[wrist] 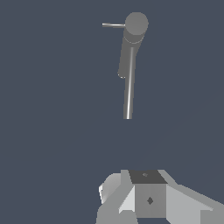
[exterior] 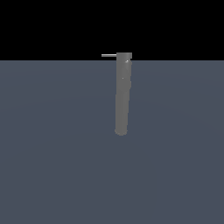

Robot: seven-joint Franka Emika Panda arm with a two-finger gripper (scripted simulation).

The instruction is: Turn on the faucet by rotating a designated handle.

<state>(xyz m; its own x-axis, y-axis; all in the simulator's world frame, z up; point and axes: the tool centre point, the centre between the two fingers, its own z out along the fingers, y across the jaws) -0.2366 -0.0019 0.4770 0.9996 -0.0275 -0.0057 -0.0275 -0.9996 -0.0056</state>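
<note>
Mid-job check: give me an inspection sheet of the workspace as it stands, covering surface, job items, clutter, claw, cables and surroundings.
Surface: plain blue-grey floor, unmarked.
Faucet: long grey cylinder with a rounded end, standing upright on the floor in the exterior view.
Handle: thin light rod sticking out sideways from the faucet's top end, toward the exterior view's left; nothing touches it.
Clutter: nothing seen.
Claw: absent from the exterior view; in the wrist view only boxy grey robot parts show at the picture's edge, well apart from the faucet, fingers not identifiable, so open or shut cannot be told.
Cables: nothing seen.
Surroundings: black void beyond the floor's far edge.
</note>
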